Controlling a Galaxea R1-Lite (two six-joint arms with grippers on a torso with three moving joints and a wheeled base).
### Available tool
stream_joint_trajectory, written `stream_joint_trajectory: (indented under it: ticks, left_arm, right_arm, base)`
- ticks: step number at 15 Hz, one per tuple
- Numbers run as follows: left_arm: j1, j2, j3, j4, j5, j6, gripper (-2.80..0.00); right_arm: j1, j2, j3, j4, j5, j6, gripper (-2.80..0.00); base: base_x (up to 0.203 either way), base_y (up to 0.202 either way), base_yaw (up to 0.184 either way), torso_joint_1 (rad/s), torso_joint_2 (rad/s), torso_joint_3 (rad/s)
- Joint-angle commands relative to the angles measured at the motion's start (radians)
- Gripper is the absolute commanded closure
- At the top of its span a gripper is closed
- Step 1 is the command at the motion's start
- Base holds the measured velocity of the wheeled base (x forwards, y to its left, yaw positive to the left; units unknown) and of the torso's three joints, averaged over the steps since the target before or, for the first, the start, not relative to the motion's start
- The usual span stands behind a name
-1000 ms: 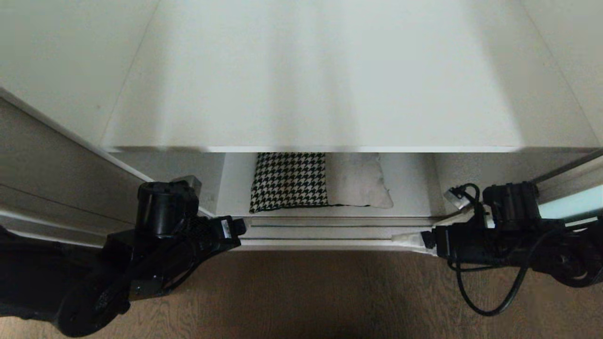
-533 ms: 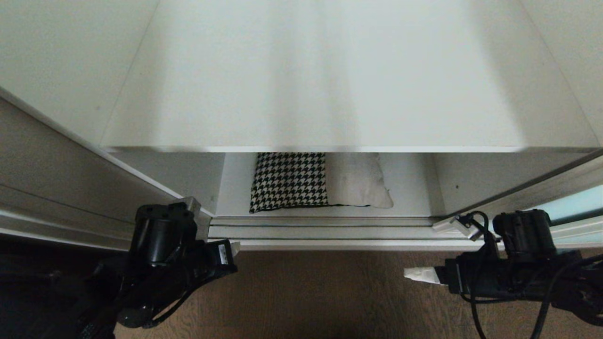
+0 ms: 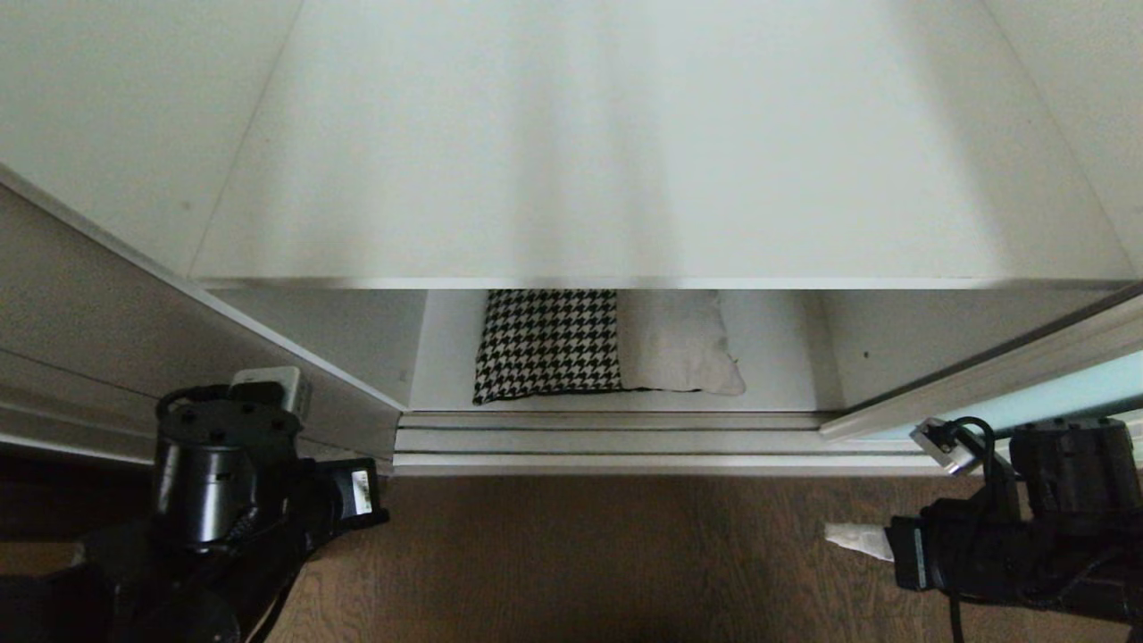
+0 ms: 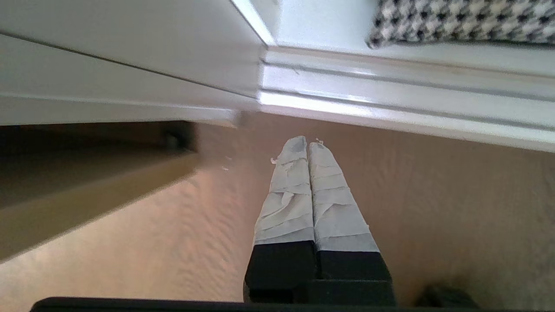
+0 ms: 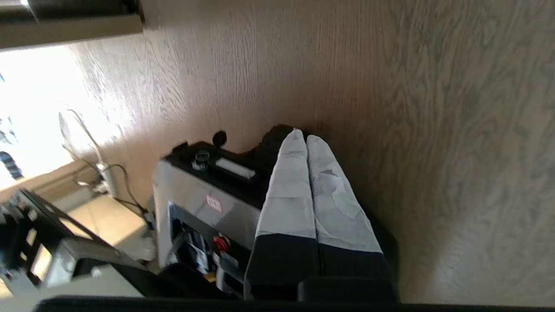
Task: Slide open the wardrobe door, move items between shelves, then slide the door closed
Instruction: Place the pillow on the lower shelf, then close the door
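The left gripper (image 4: 308,147) hung low over the wood floor (image 3: 625,554) in front of the wardrobe's left side, its two taped fingers (image 4: 288,203) pressed flat together and holding nothing. The right gripper (image 5: 301,138) was out over the floor before the wardrobe's right side, its fingers likewise closed tight and empty; in the head view its pale tip (image 3: 844,536) pointed toward the middle of the opening, clear of the track. In the right wrist view part of the robot's base (image 5: 204,203) showed beneath that gripper.

Between the two arms ran the silvery door track (image 3: 625,442) along the front edge of the wardrobe floor. Just behind it, on the lower shelf (image 3: 777,357), lay a cushion, houndstooth on its left half and cream on its right, partly hidden under the front edge of the upper shelf (image 3: 625,161), a broad white board spanning the compartment. The sliding wardrobe door (image 3: 1063,393), pale aqua in its light frame, stood at the right edge of the opening, leaving the compartment uncovered.
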Motion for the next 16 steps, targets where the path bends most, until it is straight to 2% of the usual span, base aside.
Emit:
stream_joint_trajectory:
  ticks: [1,3,4,6,12,16]
  left_arm:
    - [-0.026,-0.128,0.056,-0.001,0.054,0.016,0.0]
    - [-0.042,-0.177,0.123,-0.006,0.164,0.022,0.0]
    - [-0.039,-0.198,0.141,-0.009,0.197,0.023,0.0]
    - [-0.026,-0.273,0.163,-0.004,0.22,0.029,0.0]
    - [0.122,-0.559,0.287,-0.002,0.219,0.137,0.0]
    - [0.273,-0.802,0.366,0.002,0.164,0.219,0.0]
  right_arm:
    - [0.004,-0.122,0.078,-0.003,-0.001,-0.034,0.0]
    - [-0.001,-0.206,0.126,-0.001,-0.021,-0.05,0.0]
    - [-0.006,-0.232,0.145,0.001,-0.043,-0.05,0.0]
    - [-0.009,-0.292,0.188,0.004,-0.067,-0.049,0.0]
    - [0.011,-0.441,0.26,0.038,-0.075,-0.05,0.0]
    - [0.01,-0.558,0.29,0.117,-0.074,-0.046,0.0]
  base:
    - [0.0,0.0,0.0,0.0,0.0,0.0]
    - [0.0,0.0,0.0,0.0,0.0,0.0]
    - [0.0,0.0,0.0,0.0,0.0,0.0]
    - [0.0,0.0,0.0,0.0,0.0,0.0]
    - [0.0,0.0,0.0,0.0,0.0,0.0]
    - [0.0,0.0,0.0,0.0,0.0,0.0]
